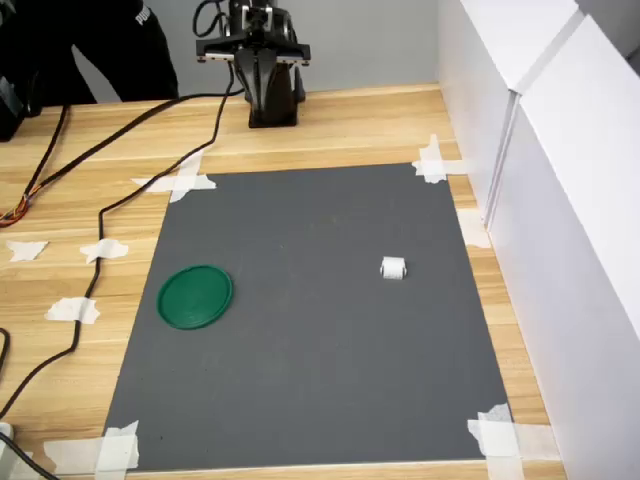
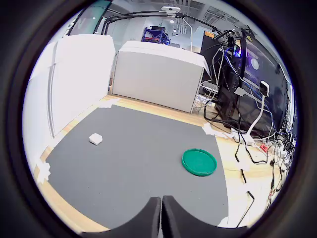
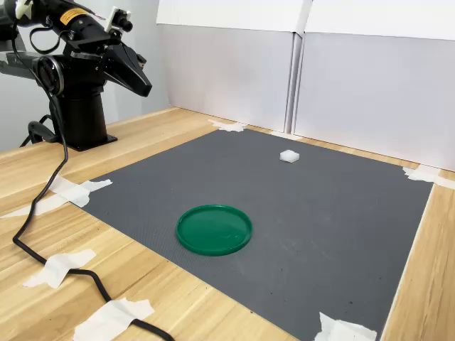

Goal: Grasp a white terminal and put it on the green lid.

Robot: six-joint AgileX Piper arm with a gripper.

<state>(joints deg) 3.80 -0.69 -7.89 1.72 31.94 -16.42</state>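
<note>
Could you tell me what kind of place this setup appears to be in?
Most likely a robotics lab bench. A grey mat is taped to a wooden table between white partition boards, and the wrist view shows a rack of cabled electronics behind. The gripper is shut.

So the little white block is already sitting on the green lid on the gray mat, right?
Not quite. The little white block is not on the green lid; it lies apart from it on the gray mat, with bare mat between them. The first exterior view shows this clearly. The lid is on the mat, with nothing on it.
</note>
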